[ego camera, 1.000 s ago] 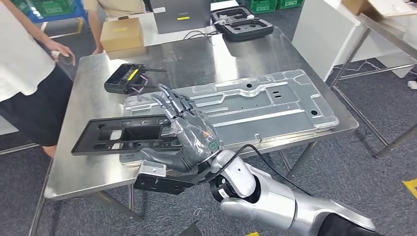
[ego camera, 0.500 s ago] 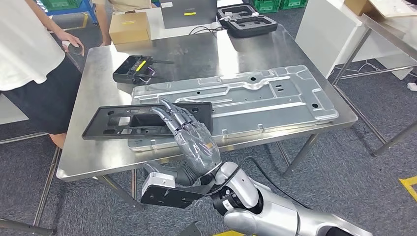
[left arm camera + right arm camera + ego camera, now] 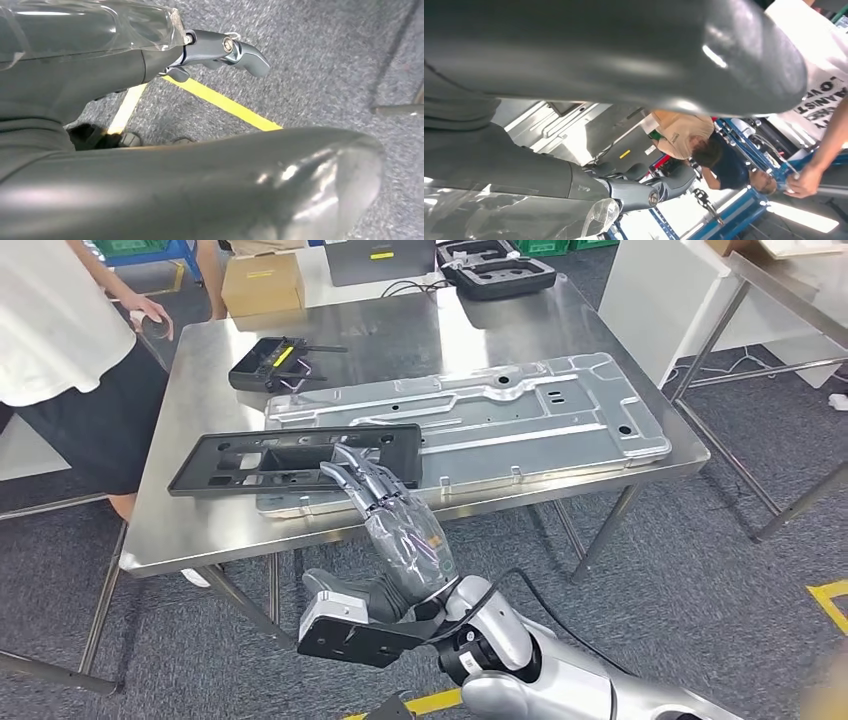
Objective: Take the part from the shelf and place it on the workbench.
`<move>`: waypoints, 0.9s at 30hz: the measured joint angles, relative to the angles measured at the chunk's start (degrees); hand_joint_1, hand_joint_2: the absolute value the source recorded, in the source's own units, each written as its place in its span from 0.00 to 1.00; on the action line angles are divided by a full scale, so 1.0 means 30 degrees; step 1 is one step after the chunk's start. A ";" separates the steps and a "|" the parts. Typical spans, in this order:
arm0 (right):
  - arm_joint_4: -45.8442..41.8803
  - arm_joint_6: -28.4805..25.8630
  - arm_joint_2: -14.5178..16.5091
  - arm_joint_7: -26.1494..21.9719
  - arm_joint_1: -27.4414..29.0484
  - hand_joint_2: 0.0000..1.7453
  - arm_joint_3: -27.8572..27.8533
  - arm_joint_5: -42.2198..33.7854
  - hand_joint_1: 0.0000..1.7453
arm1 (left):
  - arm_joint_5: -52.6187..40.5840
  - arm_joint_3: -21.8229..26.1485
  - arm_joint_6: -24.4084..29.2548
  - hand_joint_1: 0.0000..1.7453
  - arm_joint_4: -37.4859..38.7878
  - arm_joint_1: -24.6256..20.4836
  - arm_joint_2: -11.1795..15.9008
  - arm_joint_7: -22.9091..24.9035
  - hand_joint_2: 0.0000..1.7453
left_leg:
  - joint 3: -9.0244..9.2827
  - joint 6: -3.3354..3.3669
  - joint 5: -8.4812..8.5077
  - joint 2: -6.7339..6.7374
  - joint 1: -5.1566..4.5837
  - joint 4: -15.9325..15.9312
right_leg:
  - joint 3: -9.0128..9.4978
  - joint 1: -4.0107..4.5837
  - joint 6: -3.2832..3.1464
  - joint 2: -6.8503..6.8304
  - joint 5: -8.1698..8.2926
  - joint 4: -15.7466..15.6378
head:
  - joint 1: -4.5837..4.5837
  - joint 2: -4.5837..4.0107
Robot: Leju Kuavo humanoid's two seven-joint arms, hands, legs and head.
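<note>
A steel workbench [image 3: 200, 530] carries a large silver panel [image 3: 520, 420], and the black part [image 3: 240, 462] lies flat across that panel's near-left end. The right hand [image 3: 395, 530], empty with fingers extended, hovers at the part's near edge, while the left hand [image 3: 220, 50] hangs above the floor with fingers loosely spread, holding nothing.

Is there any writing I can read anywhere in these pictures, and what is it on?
White shirt of a person: dark printed letters, turned and cut off, only "LOVE" readable.
Cardboard box: yellow label, too small to read.
Grey case: yellow sticker, too small to read.
Nothing else legible.
</note>
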 joint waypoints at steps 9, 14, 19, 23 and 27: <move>-0.0022 -0.0020 -0.0035 -0.0395 0.0207 0.00 -0.0033 -0.0215 0.00 | -0.0038 0.0007 0.0000 0.00 -0.0002 -0.0011 -0.0060 0.0000 0.00 | -0.1091 0.0583 0.1691 0.0076 0.0049 -0.0893 | -0.1550 -0.0007 0.0713 -0.0044 -0.3337 0.4829 | 0.0135 0.0000; -0.0022 -0.0091 -0.0033 -0.0521 0.0337 0.00 -0.0033 -0.0171 0.00 | -0.0064 0.0009 0.0000 0.00 -0.0002 0.0015 -0.0053 0.0000 0.00 | -0.2114 0.0289 0.2331 0.0077 0.0076 -0.0561 | 0.1803 -0.0056 0.0815 -0.0089 -0.2125 0.1284 | 0.0169 0.0000; -0.0022 -0.0043 0.0024 -0.0783 0.0444 0.00 -0.0031 -0.0284 0.00 | -0.0071 0.0009 -0.0011 0.00 -0.0002 0.0064 -0.0046 -0.0035 0.00 | -0.2676 -0.0217 0.2503 0.0057 0.0073 -0.0069 | 0.2278 0.0032 0.0102 -0.0032 -0.1941 -0.0154 | 0.0215 0.0000; -0.0022 0.0055 0.0184 -0.1468 0.0869 0.00 -0.0015 -0.0842 0.00 | -0.0064 0.0011 0.0004 0.00 -0.0002 0.0101 -0.0046 -0.0058 0.00 | -0.4118 -0.0710 -0.0387 0.0041 0.0294 0.3962 | 0.1562 -0.0011 -0.0316 -0.0083 -0.1328 -0.0176 | 0.0222 0.0000; -0.0013 -0.0049 0.0381 -0.2463 0.1924 0.00 0.0011 -0.1775 0.00 | -0.0047 0.0016 0.0040 0.00 -0.0002 0.0140 -0.0046 -0.0093 0.00 | -0.3324 -0.0690 -0.0507 0.0038 0.0333 0.4473 | 0.0894 0.0013 -0.0249 -0.0100 -0.0824 -0.0162 | 0.0226 0.0000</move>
